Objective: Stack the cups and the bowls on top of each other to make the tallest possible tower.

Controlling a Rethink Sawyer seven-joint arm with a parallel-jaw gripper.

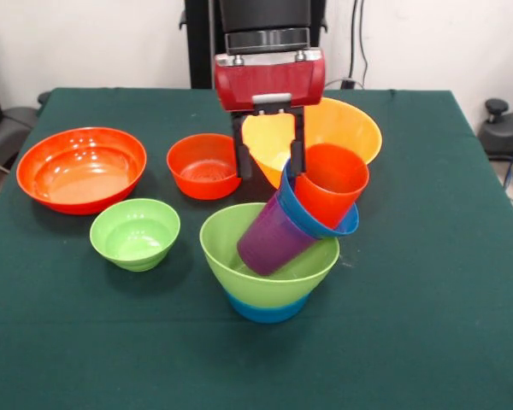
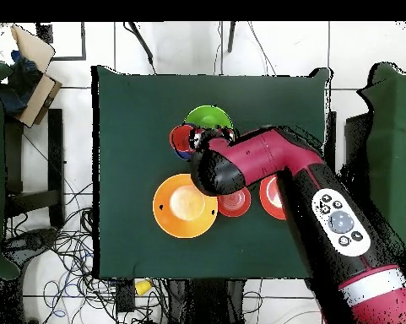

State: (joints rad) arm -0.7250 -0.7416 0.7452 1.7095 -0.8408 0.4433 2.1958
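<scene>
- The gripper [image 1: 269, 162] hangs over the middle of the green table [image 1: 427, 282], its 2 dark fingers [image 1: 297, 149] pointing down and parted by a moderate gap.
- The right-hand finger in the front view lies against the rim of the dark blue bowl [image 1: 325, 224]; whether the fingers actually clamp that rim I cannot tell.
- The tower [image 1: 278, 256] stands near the front middle of the table: a light green bowl [image 1: 231, 248] nested on a light blue bowl [image 1: 265, 309].
- Inside the green bowl a purple cup [image 1: 274, 239] lies tilted, mouth up and to the right.
- The dark blue bowl sits tipped over the purple cup's upper end, and an orange-red cup [image 1: 329, 181] rests tilted in it.
- The large yellow-orange bowl [image 1: 342, 128] sits behind the tower, partly hidden by the gripper.
- A medium red-orange bowl [image 1: 201, 166] sits to its left, and a large red-orange bowl [image 1: 81, 169] further left.
- A 2nd light green bowl [image 1: 135, 232] sits alone, left of the tower.
- From overhead, the arm [image 2: 324, 211] covers much of the stack.
</scene>
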